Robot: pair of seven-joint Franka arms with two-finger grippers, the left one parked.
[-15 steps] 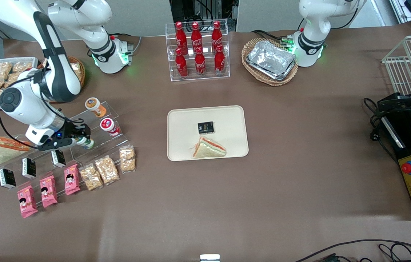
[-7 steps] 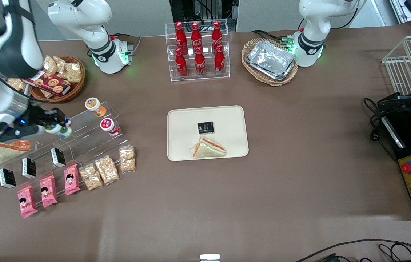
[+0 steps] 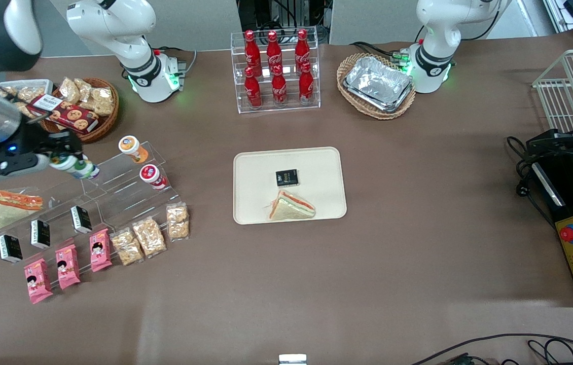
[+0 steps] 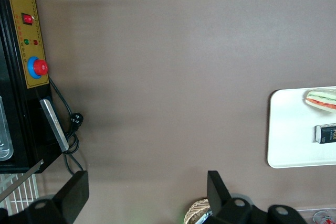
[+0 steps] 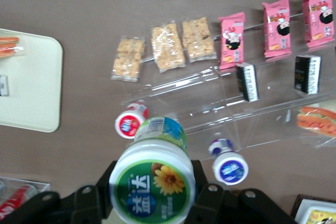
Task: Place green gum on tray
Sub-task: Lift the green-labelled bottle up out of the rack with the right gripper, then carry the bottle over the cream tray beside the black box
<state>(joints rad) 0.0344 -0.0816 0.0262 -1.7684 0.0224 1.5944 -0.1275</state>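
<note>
green gum [image 5: 155, 179] clamped in gripper [image 5: 152, 192], above rack

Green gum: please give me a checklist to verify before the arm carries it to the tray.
1. Claw shut on green gum: ok.
2. Gum lifted off the clear rack, above the rack's end at the working arm's side: ok.
3. Red-lidded bottle and orange-lidded bottle stand apart from the gum: ok.
4. Tray has bare space beside the sandwich and black packet: ok.
5. Grip firm enough for travel: cannot tell.
</note>
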